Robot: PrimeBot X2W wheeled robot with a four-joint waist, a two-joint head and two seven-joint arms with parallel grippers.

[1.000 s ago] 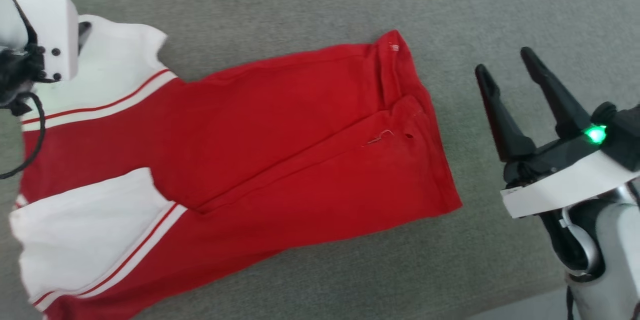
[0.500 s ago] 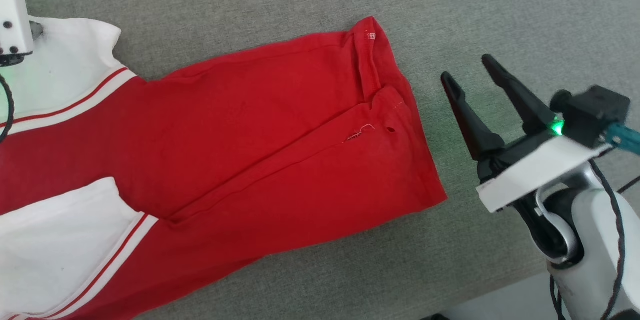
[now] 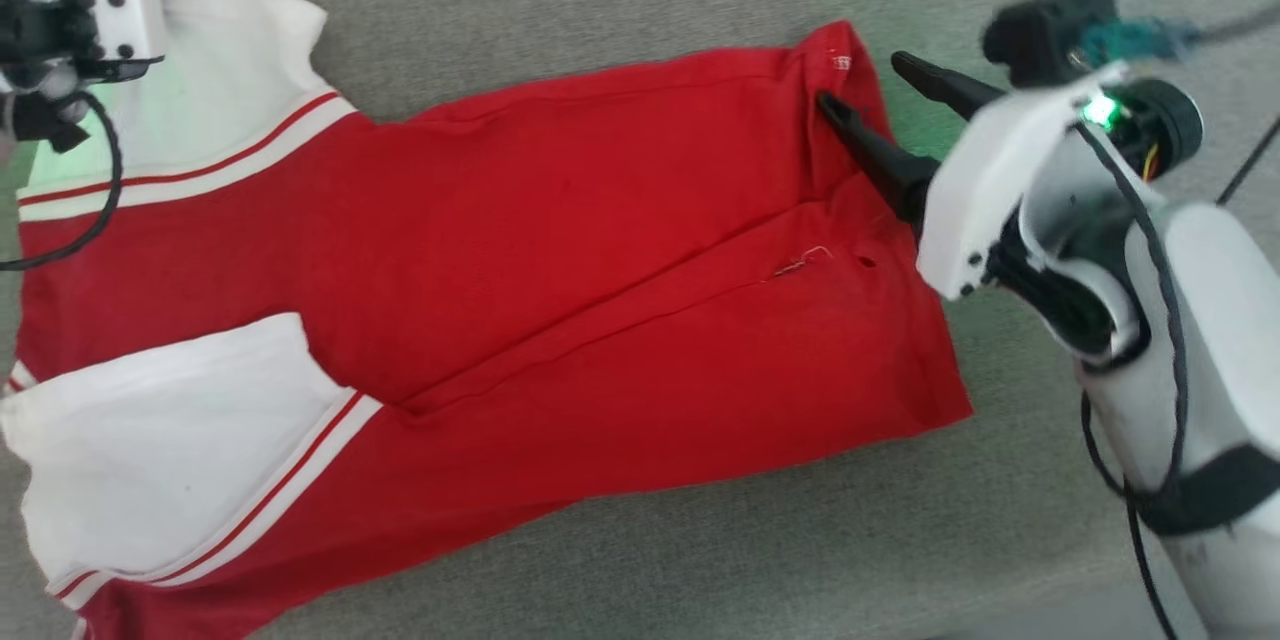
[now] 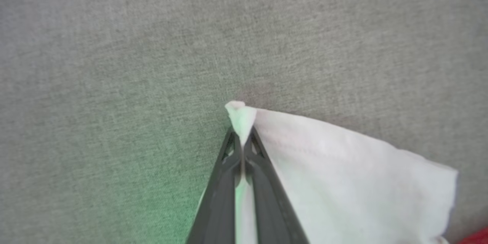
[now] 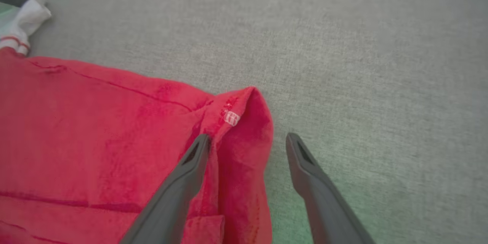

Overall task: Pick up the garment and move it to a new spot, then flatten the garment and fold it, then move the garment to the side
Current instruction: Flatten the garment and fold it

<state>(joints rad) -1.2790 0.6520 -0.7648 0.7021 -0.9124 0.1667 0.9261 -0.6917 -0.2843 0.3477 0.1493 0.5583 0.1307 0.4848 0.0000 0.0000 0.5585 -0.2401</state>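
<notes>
You've got no readable txt here. Only candidate: a small white tag point(image 5: 231, 117) on the garment point(image 3: 560, 250) hem corner, approx 1 o'clock in the head view. Its red marks are too small & blurry to read.

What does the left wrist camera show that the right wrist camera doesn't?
Left wrist view: the left hand pinched shut on the white sleeve tip of the garment. Right wrist view: the open right hand astride the red hem corner, one finger over the cloth, the other over the grey surface, plus a small white tag. Shared: the grey surface and that sleeve tip, far off at the right wrist view's upper left.
</notes>
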